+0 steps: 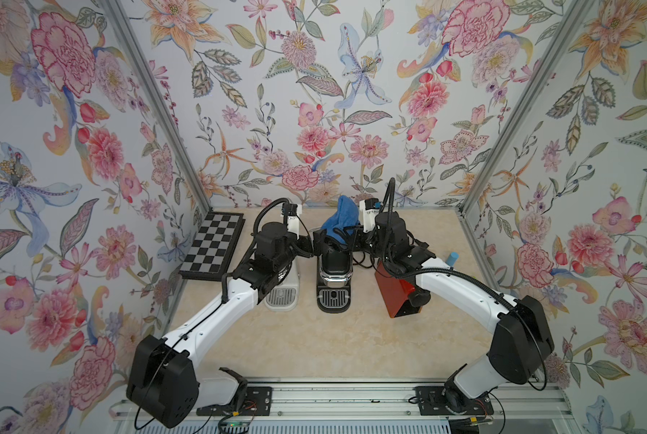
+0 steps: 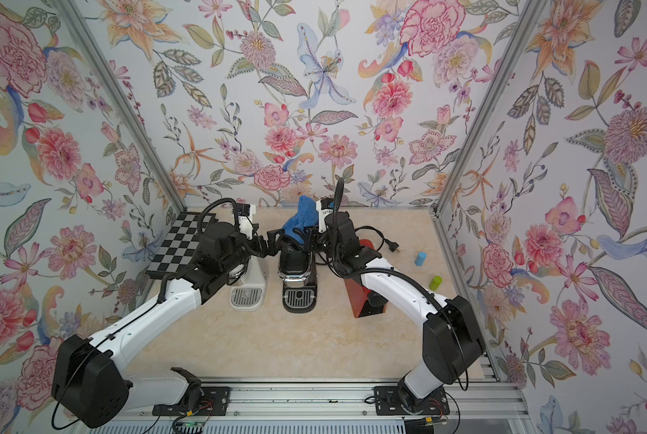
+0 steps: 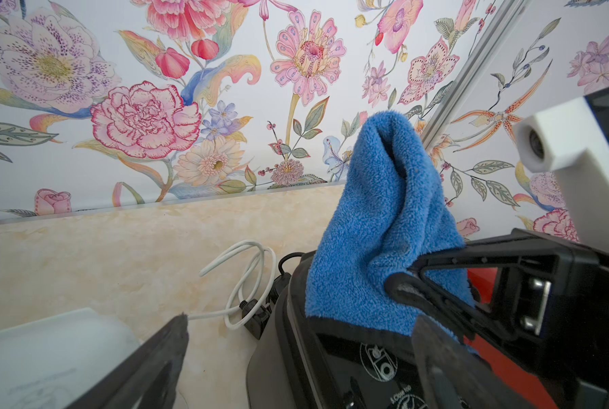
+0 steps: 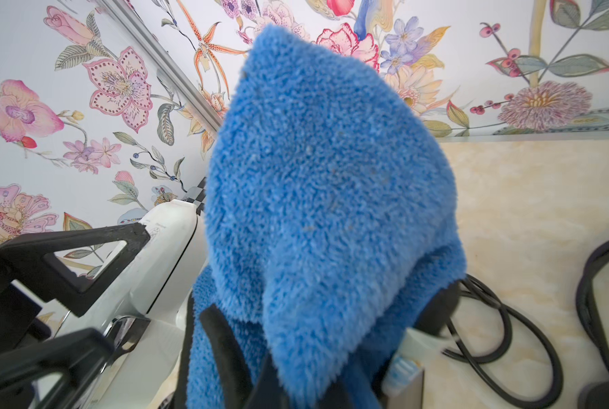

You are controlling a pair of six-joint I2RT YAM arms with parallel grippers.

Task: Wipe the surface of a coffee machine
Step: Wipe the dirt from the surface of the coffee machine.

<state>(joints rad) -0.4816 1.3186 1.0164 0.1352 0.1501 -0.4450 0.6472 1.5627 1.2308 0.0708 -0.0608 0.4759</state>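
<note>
A black coffee machine (image 1: 334, 271) (image 2: 295, 268) stands mid-table in both top views, its glossy top (image 3: 352, 357) near in the left wrist view. A blue fluffy cloth (image 1: 340, 220) (image 2: 298, 220) (image 3: 384, 226) (image 4: 328, 184) rests on its rear top and stands up in a peak. My right gripper (image 1: 348, 240) (image 2: 310, 238) (image 4: 296, 357) is shut on the cloth's lower part, reaching in from the right. My left gripper (image 1: 314, 244) (image 2: 273, 240) (image 3: 296, 357) is open at the machine's left side, one finger beside it and the other over its top, holding nothing.
A white coffee machine (image 1: 282, 295) stands just left of the black one, under my left arm. A chessboard (image 1: 213, 246) lies far left and a red box (image 1: 397, 297) right. A blue cylinder (image 2: 421, 258), a green cylinder (image 2: 435, 282), a black cable (image 2: 384, 242) and a white cable (image 3: 246, 279) lie behind.
</note>
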